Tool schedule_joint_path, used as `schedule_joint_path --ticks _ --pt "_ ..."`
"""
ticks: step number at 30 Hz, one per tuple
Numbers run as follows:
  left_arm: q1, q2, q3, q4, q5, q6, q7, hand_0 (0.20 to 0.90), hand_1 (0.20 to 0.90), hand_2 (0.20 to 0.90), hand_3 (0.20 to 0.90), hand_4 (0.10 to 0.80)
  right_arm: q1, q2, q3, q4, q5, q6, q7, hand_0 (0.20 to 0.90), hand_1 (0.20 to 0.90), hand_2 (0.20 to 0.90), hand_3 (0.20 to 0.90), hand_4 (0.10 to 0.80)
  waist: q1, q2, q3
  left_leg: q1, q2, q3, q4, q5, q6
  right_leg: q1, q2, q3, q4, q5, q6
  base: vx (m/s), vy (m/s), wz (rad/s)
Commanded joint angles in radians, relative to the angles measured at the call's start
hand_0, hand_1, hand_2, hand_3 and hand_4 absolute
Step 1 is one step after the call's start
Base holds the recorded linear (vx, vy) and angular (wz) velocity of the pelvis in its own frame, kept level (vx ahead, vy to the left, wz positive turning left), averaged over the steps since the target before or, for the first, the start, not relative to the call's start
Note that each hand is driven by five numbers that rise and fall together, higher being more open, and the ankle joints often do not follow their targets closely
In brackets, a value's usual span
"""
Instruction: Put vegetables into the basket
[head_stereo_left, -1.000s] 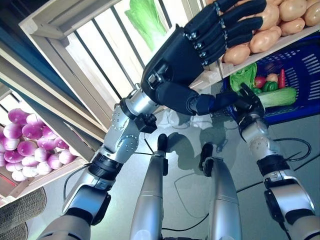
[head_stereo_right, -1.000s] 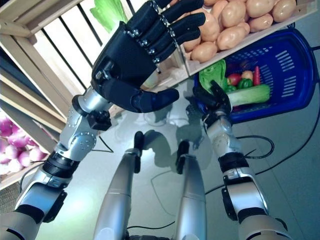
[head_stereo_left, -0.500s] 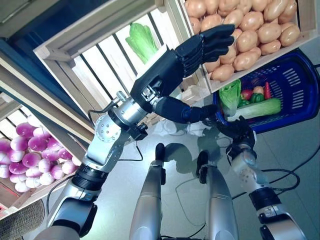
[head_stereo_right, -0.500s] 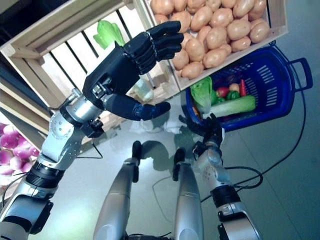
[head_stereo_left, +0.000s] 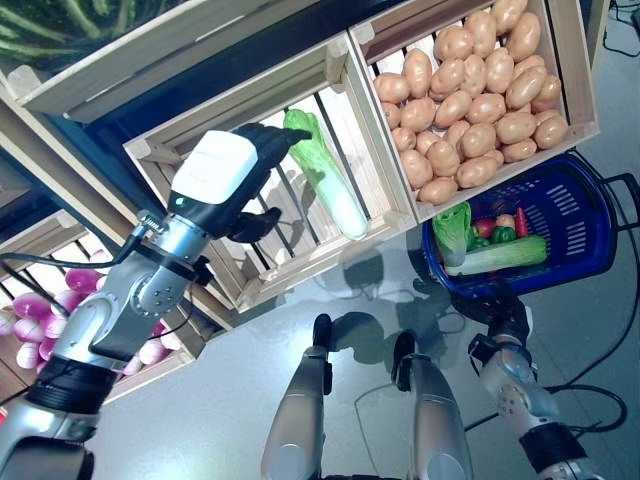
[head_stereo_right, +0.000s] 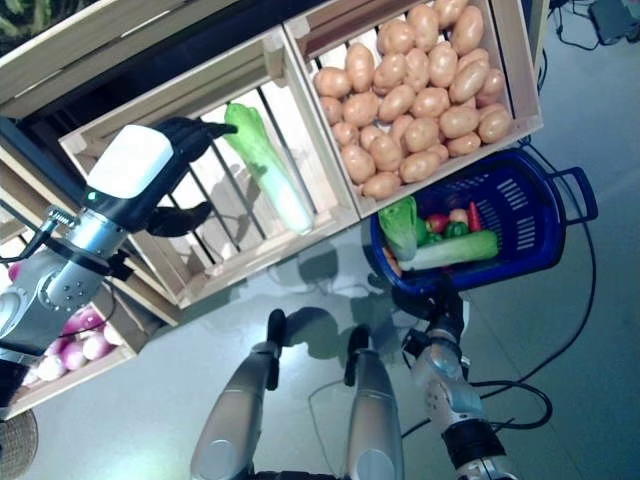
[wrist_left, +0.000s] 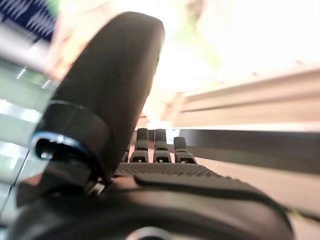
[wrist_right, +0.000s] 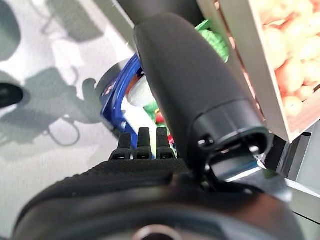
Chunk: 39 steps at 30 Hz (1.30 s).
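Reaching: the left hand is extending into the slatted wooden crate, fingers spread wide and holding nothing, just short of the green leafy cabbage lying in that crate.
Step in hand: judging from this, the approach to the next vegetable is under way; no grasp is made yet.
Next move: the hand is likely needing to close round the cabbage's stalk, lift it clear of the crate rim, then carry it right to the basket.
Right hand: the right hand is hanging low beside the blue basket; its wrist view is showing straight fingers, relaxed and empty.
Basket: already holding a lettuce, a long pale-green vegetable, a tomato and other small items; it is standing on the floor under the potato crate.
Surroundings: a crate of potatoes is sitting right of the cabbage crate; purple onions are filling a bin at the near left.
Surface: the grey glossy floor is reflecting light.
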Motion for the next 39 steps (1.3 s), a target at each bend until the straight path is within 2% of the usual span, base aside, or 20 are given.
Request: schedule_joint_path --ticks 1,3,8,13,18,24,31,39 --pt "-0.118 0.069 0.031 -0.046 0.090 0.077 0.100 0.900 0.900 0.900 0.900 0.800 -0.012 -0.076 -0.042 -0.089 -0.014 -0.110 0.035 0.900 0.900 0.900 0.900 0.800 -0.021 0.004 -0.001 0.001 -0.063 0.066 0.074 -0.080 0.059 0.097 0.020 -0.055 -0.153 0.120 -0.034 0.031 0.038 0.01" --pt "-0.143 0.117 -0.012 -0.031 0.166 0.120 0.082 0.900 0.900 0.900 0.900 0.800 -0.018 -0.104 -0.032 -0.094 -0.012 -0.105 0.037 0.900 0.900 0.900 0.900 0.800 -0.026 0.005 -0.001 -0.006 -0.059 0.074 0.079 -0.085 0.061 0.088 0.015 -0.054 -0.147 0.114 -0.034 0.018 0.040 -0.01" --pt "-0.220 0.171 -0.105 0.017 0.284 0.158 0.105 0.900 0.900 0.900 0.900 0.800 -0.042 -0.134 -0.011 -0.084 0.010 -0.111 0.046 0.900 0.900 0.900 0.900 0.800 -0.038 0.008 -0.001 -0.023 -0.055 0.080 0.077 -0.073 0.059 0.064 0.015 -0.049 -0.139 0.122 -0.035 0.012 0.038 0.00" --pt "-0.316 0.194 -0.184 0.131 0.405 0.201 0.375 0.900 0.900 0.900 0.900 0.800 -0.063 -0.156 0.011 -0.080 0.012 -0.118 0.047 0.900 0.900 0.900 0.900 0.800 -0.055 0.005 -0.001 -0.060 -0.047 0.091 0.099 -0.077 0.057 0.022 0.017 -0.037 -0.119 0.119 -0.040 -0.018 0.058 -0.01" --pt "-0.390 0.176 -0.272 0.277 0.470 0.225 0.542 0.900 0.900 0.900 0.900 0.800 -0.083 -0.162 0.028 -0.081 -0.002 -0.112 0.067 0.900 0.900 0.900 0.900 0.800 -0.075 -0.006 -0.001 -0.096 -0.035 0.097 0.118 -0.081 0.056 -0.027 0.026 -0.022 -0.087 0.112 -0.042 -0.009 0.035 -0.03" --pt "-0.501 0.134 -0.386 0.444 0.485 0.271 0.675 0.900 0.900 0.900 0.900 0.800 -0.130 -0.161 0.056 -0.093 -0.004 -0.101 0.053 0.900 0.900 0.900 0.900 0.800 -0.098 -0.015 -0.001 -0.142 -0.026 0.106 0.129 -0.078 0.060 -0.089 0.044 0.000 -0.062 0.117 -0.042 -0.015 0.023 -0.01" --pt "-0.611 0.083 -0.483 0.560 0.486 0.305 0.635 0.900 0.900 0.900 0.900 0.800 -0.180 -0.159 0.069 -0.121 -0.023 -0.085 0.045 0.900 0.900 0.900 0.900 0.800 -0.122 -0.026 -0.001 -0.212 -0.012 0.116 0.145 -0.070 0.060 -0.167 0.063 0.015 -0.038 0.124 -0.041 -0.031 0.031 -0.06" --pt "-0.715 0.040 -0.571 0.673 0.513 0.280 0.587 0.900 0.900 0.900 0.900 0.800 -0.219 -0.167 0.070 -0.147 -0.031 -0.078 0.039 0.900 0.900 0.900 0.900 0.800 -0.147 -0.035 -0.001 -0.276 -0.001 0.127 0.162 -0.073 0.062 -0.239 0.075 0.032 -0.022 0.134 -0.035 -0.038 0.027 -0.05"
